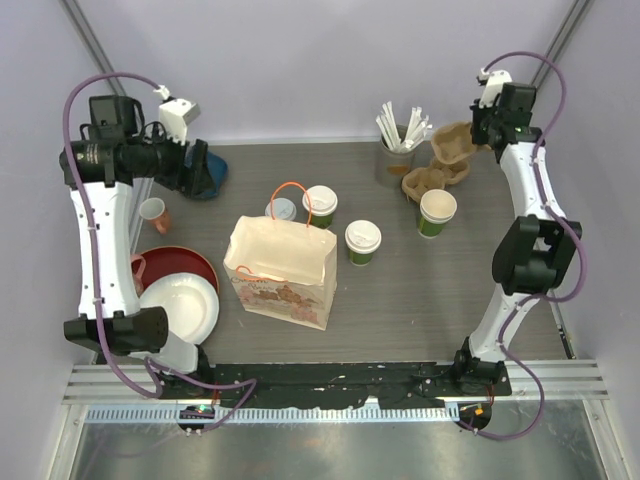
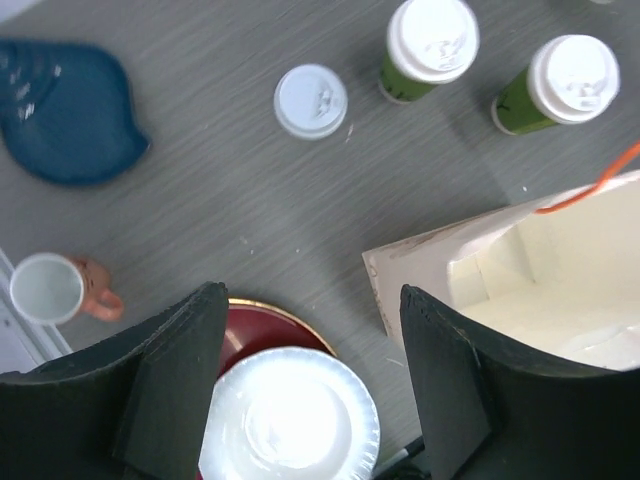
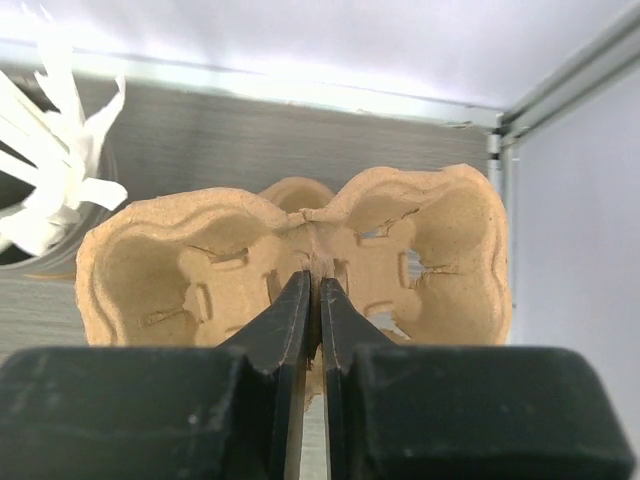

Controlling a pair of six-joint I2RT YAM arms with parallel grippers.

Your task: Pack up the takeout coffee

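Since the right tool is pinched almost shut on the middle ridge of the pulp cup carrier, the coming move turns, I judge, on where the cups lie from it; the carrier sits at the far right corner of the surface, beside the stirrer pot, though whether it is clear of the surface I cannot tell; its long axis runs left to right across the jaws, one well on either side; the open cup stands nearer the bases and slightly left of it; the lidded cups lie further left, by the paper bag in the middle; the right arm is plainly nearer the open cup; the left tool hangs open and empty over the left side, near the bag's mouth.
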